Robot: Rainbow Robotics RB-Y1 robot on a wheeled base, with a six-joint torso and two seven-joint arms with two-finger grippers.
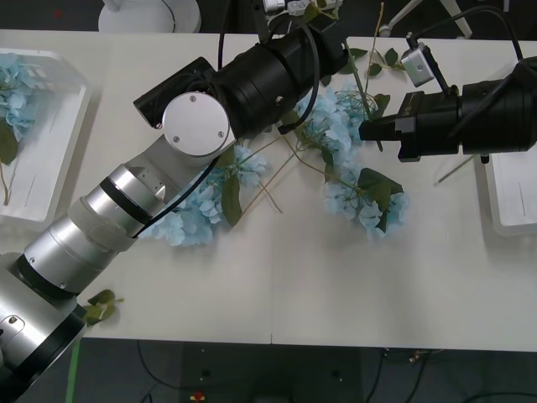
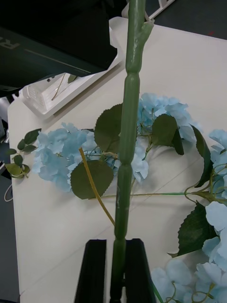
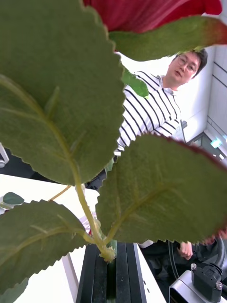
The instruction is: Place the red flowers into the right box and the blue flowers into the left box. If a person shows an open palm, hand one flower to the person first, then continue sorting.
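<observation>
My left gripper (image 3: pixel 109 279) is shut on the stem of a red flower (image 3: pixel 156 12), just below its big green leaves; the head is held up off the table. In the front view that gripper (image 1: pixel 325 32) is at the table's far side. The right gripper (image 2: pixel 117 277) is shut on a thick green rose stem (image 2: pixel 126 142), and it (image 1: pixel 369 130) hovers over the blue flowers (image 1: pixel 336 126) lying mid-table. More blue flowers (image 1: pixel 197 214) are under my left arm. The left box (image 1: pixel 59 143) holds blue flowers (image 1: pixel 13 92). The right box (image 1: pixel 512 197) is partly under my right arm.
A loose leaf sprig (image 1: pixel 101 306) lies near the front edge at the left. A white stand base (image 1: pixel 151 13) sits beyond the far edge. Bare tabletop runs along the front. The left box (image 2: pixel 52 94) lies to the left of the blue flowers (image 2: pixel 61 151).
</observation>
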